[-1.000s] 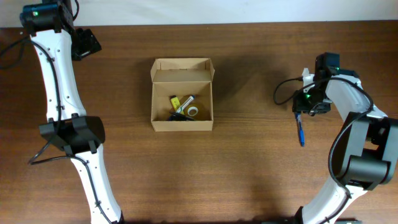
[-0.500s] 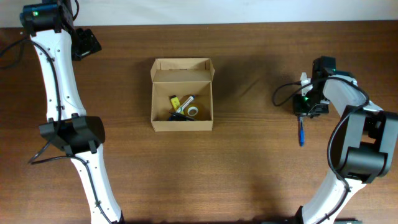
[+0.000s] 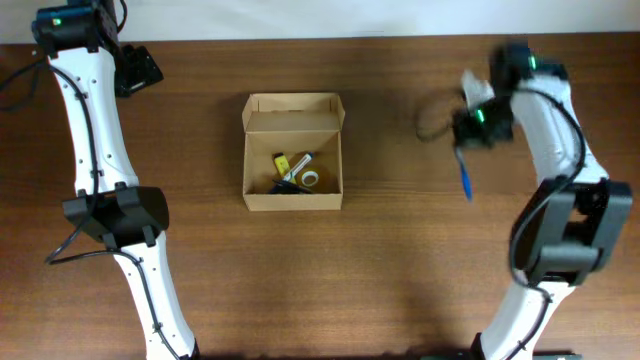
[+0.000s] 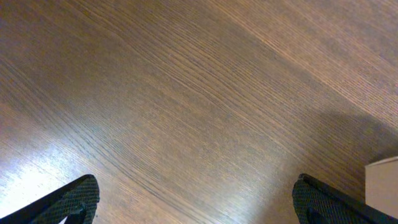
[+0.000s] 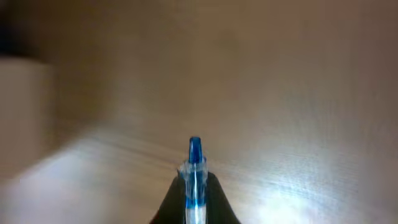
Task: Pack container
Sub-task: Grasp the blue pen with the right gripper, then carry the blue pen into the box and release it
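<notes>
The container (image 3: 293, 198) is a small tan cardboard box, lid flap open, at the table's middle left; a tape roll (image 3: 312, 179) and other small items lie inside. My right gripper (image 3: 463, 150) is shut on a blue pen (image 3: 464, 178) and holds it above the table, well to the right of the box. In the right wrist view the pen (image 5: 194, 168) sticks out between the closed fingers, and the view is blurred. My left gripper (image 4: 193, 200) is open and empty over bare wood at the far left back (image 3: 140, 70).
The wooden table (image 3: 400, 260) carries only the box. The box's pale corner (image 4: 382, 186) shows at the right edge of the left wrist view. Both white arms rise from the table's front edge.
My right gripper has lifted the blue pen off the table and carried it back and to the left, toward the box. The left arm has not moved.
</notes>
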`<action>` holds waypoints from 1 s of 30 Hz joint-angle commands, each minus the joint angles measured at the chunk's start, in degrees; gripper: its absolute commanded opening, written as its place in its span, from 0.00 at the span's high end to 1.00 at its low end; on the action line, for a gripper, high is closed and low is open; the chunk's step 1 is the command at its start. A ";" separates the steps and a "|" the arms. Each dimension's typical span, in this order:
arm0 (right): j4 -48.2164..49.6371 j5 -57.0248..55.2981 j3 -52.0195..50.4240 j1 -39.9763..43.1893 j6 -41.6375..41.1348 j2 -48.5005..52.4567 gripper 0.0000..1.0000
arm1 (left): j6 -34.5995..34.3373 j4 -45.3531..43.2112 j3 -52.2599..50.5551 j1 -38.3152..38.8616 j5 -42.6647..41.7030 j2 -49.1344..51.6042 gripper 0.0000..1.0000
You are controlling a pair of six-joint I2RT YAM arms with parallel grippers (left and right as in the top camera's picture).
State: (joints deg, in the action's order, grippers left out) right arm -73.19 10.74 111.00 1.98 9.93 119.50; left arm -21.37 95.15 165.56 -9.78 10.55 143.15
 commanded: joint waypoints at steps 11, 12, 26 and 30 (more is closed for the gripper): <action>-3.76 -8.17 21.33 -35.04 16.31 -0.24 0.96 | 0.68 0.02 0.28 -0.13 0.39 -0.02 0.00; -3.76 -7.72 20.37 -36.48 18.80 0.37 0.96 | 0.66 0.02 0.28 -0.13 0.39 -0.02 0.00; 2.25 1.92 11.78 -42.64 33.59 13.18 0.96 | 0.68 0.04 0.28 -0.13 0.39 -0.02 0.00; 3.15 1.60 11.78 -43.36 34.42 13.75 0.96 | 0.66 0.04 0.28 -0.13 0.39 -0.02 0.00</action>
State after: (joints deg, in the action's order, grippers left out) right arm -70.41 10.50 122.63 -40.21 42.50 133.67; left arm -21.37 95.13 165.56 -9.78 10.55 143.15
